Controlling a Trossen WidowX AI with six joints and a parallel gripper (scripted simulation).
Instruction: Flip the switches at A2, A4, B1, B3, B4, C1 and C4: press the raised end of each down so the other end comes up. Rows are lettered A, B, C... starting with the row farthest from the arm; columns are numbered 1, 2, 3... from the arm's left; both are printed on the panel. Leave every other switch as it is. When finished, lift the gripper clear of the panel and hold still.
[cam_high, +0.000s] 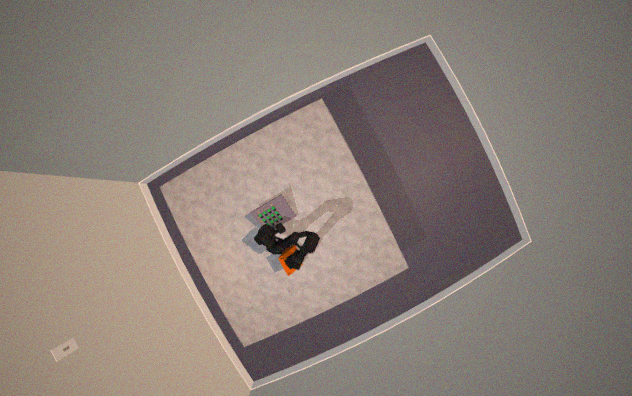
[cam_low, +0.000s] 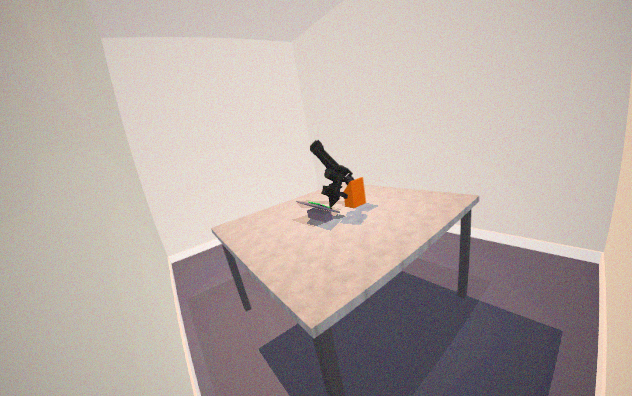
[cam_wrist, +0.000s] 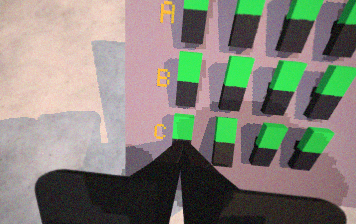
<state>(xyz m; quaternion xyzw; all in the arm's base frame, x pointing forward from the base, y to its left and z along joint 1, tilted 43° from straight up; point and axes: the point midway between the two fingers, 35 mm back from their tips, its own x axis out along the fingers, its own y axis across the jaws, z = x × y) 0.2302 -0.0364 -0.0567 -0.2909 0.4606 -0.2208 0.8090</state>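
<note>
The pinkish panel (cam_high: 285, 202) (cam_wrist: 142, 100) carries switches in rows A, B and C, each with a green far half and a dark near half. My gripper (cam_wrist: 182, 146) (cam_low: 331, 206) is shut and empty. Its tips are at the near, dark half of switch C1 (cam_wrist: 183, 127) and hide most of it; contact is unclear. Above C1 in the wrist view are B1 (cam_wrist: 190, 67) and A1 (cam_wrist: 193, 25). A2 (cam_wrist: 245, 31), B3 (cam_wrist: 289, 75), B4 (cam_wrist: 336, 81) and C4 (cam_wrist: 312, 140) stand to the right. A4 (cam_wrist: 340, 39) is cut by the frame edge. Most tilts are hard to judge.
Switch C2 (cam_wrist: 226, 131) stands just right of the fingertips, with C3 (cam_wrist: 272, 135) beyond it. B2 (cam_wrist: 239, 72) and A3 (cam_wrist: 295, 32) are farther up. An orange block (cam_high: 288, 268) (cam_low: 356, 192) stands at the arm's base on the table (cam_high: 210, 260) (cam_low: 320, 275).
</note>
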